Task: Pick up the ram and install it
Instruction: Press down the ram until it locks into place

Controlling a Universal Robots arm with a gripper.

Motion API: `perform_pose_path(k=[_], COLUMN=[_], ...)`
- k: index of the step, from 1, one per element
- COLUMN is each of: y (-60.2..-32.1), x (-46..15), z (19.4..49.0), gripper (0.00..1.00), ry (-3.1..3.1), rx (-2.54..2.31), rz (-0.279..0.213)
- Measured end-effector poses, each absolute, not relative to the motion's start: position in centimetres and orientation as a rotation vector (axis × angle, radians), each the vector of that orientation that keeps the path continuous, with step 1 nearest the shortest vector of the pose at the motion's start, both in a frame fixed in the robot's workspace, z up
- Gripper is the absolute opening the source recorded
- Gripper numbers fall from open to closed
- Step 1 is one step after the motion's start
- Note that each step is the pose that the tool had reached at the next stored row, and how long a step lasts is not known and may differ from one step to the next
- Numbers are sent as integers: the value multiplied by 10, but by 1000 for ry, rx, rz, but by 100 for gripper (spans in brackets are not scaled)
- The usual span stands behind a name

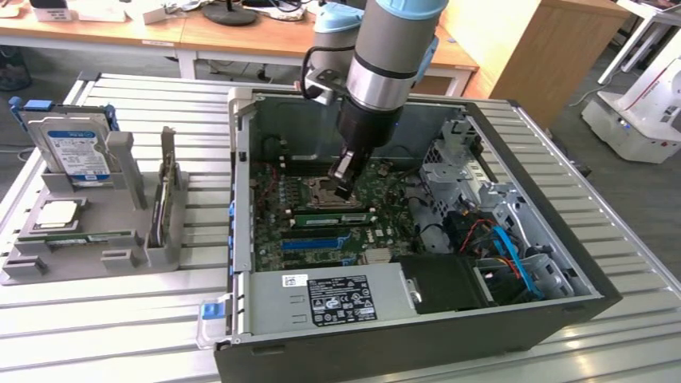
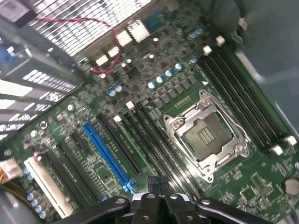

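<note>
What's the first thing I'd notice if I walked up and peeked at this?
You'd notice the big open computer case lying on the slatted table, its green motherboard showing. The robot arm reaches straight down into it, its gripper shut just above the board beside the silver processor socket. A bright blue slot stands out too.

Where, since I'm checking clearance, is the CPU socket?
The CPU socket sits on the motherboard inside the open case, just on the exterior view's left of the gripper.
</note>
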State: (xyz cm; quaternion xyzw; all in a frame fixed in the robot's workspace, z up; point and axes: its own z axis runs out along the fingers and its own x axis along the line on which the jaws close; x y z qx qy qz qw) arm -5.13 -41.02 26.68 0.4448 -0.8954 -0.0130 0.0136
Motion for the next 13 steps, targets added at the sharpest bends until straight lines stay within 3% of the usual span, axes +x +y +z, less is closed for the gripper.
perform_pose_path(k=[13], y=[-410], x=[-51], z=[267], gripper=[11], ry=[-2918], rx=[1094], rz=[-44])
